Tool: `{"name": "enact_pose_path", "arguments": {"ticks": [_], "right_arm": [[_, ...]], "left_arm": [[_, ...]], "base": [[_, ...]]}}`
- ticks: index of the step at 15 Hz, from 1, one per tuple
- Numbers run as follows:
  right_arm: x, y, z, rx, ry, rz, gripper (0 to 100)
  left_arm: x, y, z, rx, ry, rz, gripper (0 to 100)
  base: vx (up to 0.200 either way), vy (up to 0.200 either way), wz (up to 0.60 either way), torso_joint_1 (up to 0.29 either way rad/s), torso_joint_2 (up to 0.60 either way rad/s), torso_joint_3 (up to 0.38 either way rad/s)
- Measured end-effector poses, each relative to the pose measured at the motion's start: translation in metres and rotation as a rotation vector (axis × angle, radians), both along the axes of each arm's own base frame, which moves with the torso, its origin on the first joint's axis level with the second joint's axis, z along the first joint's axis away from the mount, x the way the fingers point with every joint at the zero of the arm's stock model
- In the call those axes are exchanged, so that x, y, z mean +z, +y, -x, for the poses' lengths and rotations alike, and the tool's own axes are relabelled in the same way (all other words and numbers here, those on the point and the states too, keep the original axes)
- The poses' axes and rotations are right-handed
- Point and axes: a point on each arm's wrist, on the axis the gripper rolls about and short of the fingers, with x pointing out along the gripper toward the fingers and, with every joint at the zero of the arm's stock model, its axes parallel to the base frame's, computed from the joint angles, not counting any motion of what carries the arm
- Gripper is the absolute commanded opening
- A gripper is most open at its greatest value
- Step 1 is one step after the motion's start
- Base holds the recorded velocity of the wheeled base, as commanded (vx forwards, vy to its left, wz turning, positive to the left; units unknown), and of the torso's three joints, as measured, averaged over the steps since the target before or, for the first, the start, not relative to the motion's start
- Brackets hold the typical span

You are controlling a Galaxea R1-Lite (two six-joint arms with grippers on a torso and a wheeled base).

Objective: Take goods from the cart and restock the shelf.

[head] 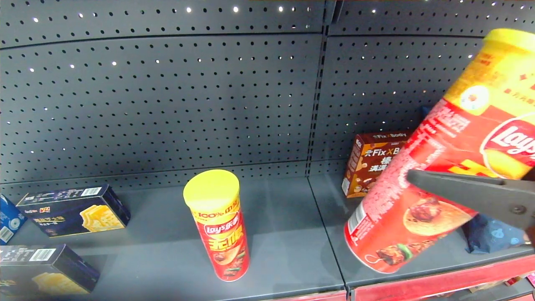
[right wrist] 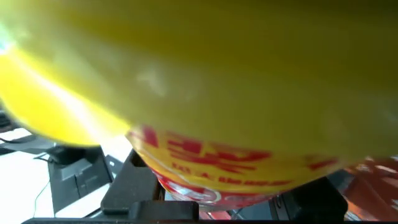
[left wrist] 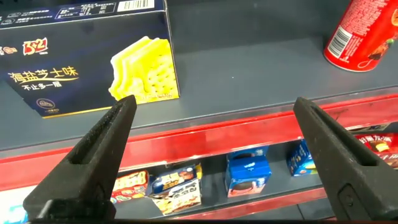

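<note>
A: How is the right pincer (head: 422,180) set?

B: It is pressed onto the tall red-and-yellow crisp tube (head: 439,159). One dark finger (head: 472,194) is seen laid across the printed side; the other is hidden behind the tube.

A: And how is the tube lying?

B: It is held tilted over the right bay of the dark grey metal shelf (head: 284,234). Its long axis runs from the yellow lid, up and to the robot's right, down to the base, low and to the left, near the shelf's red front strip (head: 439,280). Whether the base is touching the shelf cannot be told.

A: What is judged to be needed next?

B: The base would likely have to be swung under the lid so that the tube is stood upright, as the second red crisp tube with a yellow lid (head: 219,225) is stood in the left bay. A brown cardboard snack box (head: 372,167) is just behind the held tube and a blue packet (head: 489,236) is beside it, so little room is left.

A: And the left pincer (left wrist: 214,102)?

B: It is spread wide with nothing in it, before the front edge of the left bay, near a navy biscuit box (left wrist: 87,56). It is well apart from the held tube, so the placing is judged to be the right arm's.
</note>
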Motion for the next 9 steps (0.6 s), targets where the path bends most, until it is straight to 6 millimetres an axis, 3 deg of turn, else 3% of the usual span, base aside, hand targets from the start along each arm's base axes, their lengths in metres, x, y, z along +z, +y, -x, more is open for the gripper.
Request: {"name": "enact_pose_path", "arguments": {"ticks": [9], "right_arm": [[-0.022,0.067,-0.064,-0.208,0.024,0.052,0]], "left_arm": [[0.0,0.0,0.0,0.0,0.001,0.0,100]], "base": [[0.0,0.0,0.0,0.0,0.0,0.0]]}}
